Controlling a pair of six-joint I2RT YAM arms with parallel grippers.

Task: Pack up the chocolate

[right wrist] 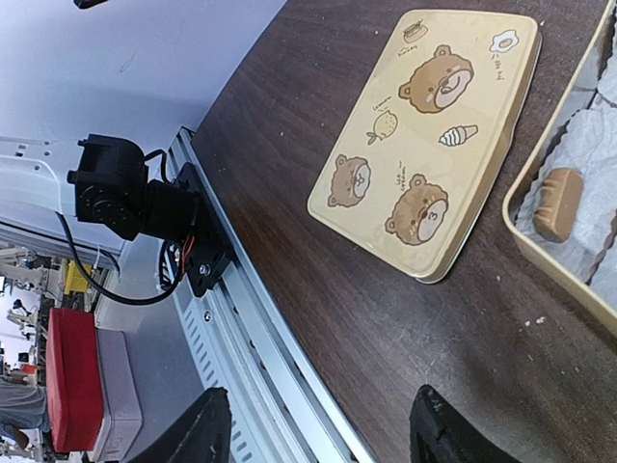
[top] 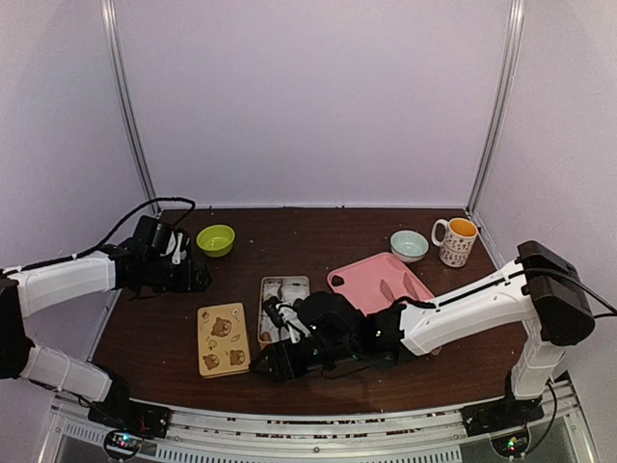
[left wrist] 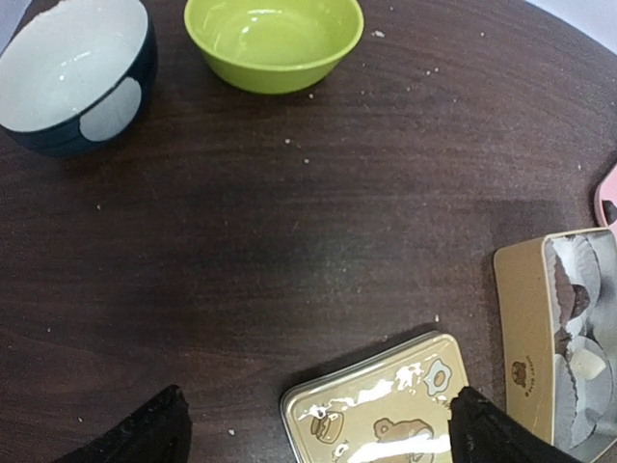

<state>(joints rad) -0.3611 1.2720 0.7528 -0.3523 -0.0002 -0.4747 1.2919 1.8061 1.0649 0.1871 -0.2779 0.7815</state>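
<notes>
A: Brown, pale and blocky, one piece of chocolate sits in a white paper cup inside the open tin, ahead of your right claw and off to its right. What the other cups hold, you cannot tell from here.

B: That claw's fingers stand apart with nothing between them, over the desk close to the metal rail. The bear-printed lid lies flat straight ahead of it, just beside the tin.

A: Your left claw is spread wide too, and empty.

B: Well ahead of it you have a dark bowl on the left and a green bowl next to that. A corner of the lid shows between its fingertips. The tin lies to its right, with a strip of desk between the two.
</notes>
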